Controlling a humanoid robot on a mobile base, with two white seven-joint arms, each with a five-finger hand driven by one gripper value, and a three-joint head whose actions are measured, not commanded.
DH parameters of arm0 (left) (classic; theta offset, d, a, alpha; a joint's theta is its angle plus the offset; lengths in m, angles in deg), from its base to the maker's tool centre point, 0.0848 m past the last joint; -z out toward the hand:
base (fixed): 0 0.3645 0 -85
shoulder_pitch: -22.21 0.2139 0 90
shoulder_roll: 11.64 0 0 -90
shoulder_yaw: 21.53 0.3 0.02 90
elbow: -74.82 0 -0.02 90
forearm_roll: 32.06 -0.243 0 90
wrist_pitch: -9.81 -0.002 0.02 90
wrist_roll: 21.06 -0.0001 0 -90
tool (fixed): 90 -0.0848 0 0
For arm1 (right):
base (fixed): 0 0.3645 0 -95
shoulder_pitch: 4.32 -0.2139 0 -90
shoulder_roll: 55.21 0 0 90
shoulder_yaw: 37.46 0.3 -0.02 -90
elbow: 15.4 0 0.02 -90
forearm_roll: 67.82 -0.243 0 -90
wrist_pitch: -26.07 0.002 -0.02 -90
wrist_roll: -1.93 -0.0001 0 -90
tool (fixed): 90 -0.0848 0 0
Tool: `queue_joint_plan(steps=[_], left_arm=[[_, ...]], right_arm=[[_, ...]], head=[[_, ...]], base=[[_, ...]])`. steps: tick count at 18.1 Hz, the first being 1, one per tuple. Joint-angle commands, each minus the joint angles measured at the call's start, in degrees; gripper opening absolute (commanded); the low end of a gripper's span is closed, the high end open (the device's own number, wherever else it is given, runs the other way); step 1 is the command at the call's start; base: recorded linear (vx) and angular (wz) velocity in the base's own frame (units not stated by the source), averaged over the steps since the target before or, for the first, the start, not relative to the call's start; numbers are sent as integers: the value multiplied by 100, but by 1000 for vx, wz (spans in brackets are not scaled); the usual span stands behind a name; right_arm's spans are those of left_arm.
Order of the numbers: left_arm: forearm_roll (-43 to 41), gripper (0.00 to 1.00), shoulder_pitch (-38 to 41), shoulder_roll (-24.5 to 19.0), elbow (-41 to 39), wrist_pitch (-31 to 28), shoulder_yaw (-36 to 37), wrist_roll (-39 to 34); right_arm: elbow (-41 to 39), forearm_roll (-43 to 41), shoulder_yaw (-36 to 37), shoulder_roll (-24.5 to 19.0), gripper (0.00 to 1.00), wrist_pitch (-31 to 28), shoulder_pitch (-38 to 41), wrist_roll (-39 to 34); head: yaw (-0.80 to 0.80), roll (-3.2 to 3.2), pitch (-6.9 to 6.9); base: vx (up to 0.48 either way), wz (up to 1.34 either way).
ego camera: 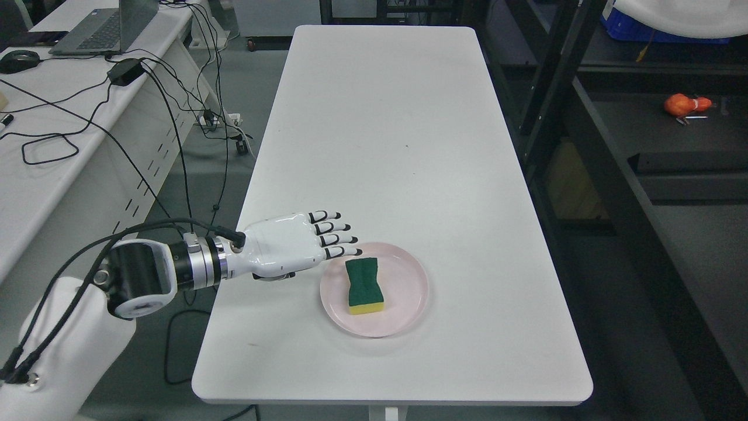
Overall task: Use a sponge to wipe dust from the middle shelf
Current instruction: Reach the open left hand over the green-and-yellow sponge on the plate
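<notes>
- Reaching in from the lower left, the left hand (pixel 292 244) hovers over the white table (pixel 385 117) with its fingers (pixel 333 234) stretched out flat and holding nothing; the fingertips stand just at the far-left rim of the pink plate (pixel 409 304)
- The sponge (pixel 363 283), green scouring side up over a yellow base, lies on that plate, just to the right of and slightly nearer than the fingertips, not touched
- Its long axis runs roughly toward and away from the robot, so across the pointing fingers
- Only the left arm shows; the right is out of view, so the left is the nearer one
- Nothing stands between hand and sponge except the shallow plate rim
- A dark shelf rack (pixel 584 146) stands to the table's right, with an orange object (pixel 684 105) on it; a desk with a laptop (pixel 105 26) and cables sits to the left
</notes>
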Motion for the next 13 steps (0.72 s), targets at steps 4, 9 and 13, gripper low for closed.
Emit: queue_joint_plan(steps=[4,9,13], left_arm=[[-585,87,-737,554,649,-3,1247,97],[-612,87,-808,800,948,-3,1572,89],[-612,85,-790,809,1044,-3,1581,89]], right_arm=[[-100,0,0,100,100,-420,0,24],[-100,0,0,100,100,-420,0,24],[-100,0,0,100,100,-420,0,32]], head=[[0,0,0],[0,0,0],[0,0,0]], base=[[0,0],[0,0],[0,0]])
